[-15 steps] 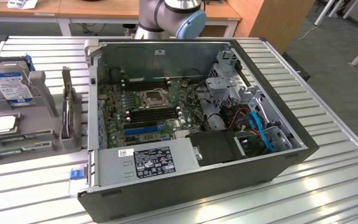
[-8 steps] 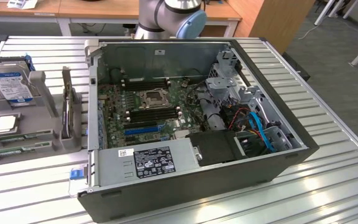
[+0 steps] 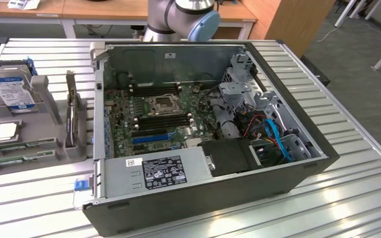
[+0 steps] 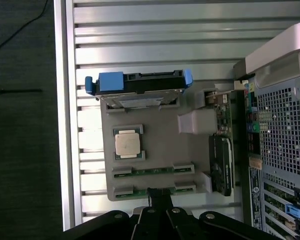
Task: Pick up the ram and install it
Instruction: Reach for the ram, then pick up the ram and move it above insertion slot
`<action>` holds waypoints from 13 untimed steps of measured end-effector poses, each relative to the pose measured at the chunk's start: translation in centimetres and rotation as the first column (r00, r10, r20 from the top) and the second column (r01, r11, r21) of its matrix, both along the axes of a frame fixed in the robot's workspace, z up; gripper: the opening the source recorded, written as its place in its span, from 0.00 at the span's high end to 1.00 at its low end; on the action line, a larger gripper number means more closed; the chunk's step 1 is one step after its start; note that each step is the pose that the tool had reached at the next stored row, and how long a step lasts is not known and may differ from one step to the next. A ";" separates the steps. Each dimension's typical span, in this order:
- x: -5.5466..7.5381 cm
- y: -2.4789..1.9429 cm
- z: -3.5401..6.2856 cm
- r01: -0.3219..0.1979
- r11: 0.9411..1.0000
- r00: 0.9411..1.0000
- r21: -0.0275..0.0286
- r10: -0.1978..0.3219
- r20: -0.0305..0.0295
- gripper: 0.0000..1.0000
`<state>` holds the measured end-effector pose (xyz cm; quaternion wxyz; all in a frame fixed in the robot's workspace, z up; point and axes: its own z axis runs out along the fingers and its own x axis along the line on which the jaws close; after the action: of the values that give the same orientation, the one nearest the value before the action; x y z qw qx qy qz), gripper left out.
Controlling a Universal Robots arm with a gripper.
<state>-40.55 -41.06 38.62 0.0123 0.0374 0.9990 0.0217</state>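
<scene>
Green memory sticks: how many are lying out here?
2. Both lie side by side in the grey holder beside the computer case: the first ram stick nearer the silver processor chip, the second ram stick along the holder's edge. More may be hidden inside the case.

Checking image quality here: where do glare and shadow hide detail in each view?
Exterior view: the slatted metal table shines brightly, washing out its ridges near the front, while the inside of the open computer case sits in shade. Wrist view: strong glare runs along the table's edge rail, the processor chip glints, and the gripper reads as a dark silhouette.
</scene>
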 end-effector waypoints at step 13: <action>0.0 -0.48 0.00 0.000 1.000 1.000 0.000 0.000 0.000 0.90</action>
<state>-40.55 -41.54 38.62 0.0123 0.0374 0.9990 0.0216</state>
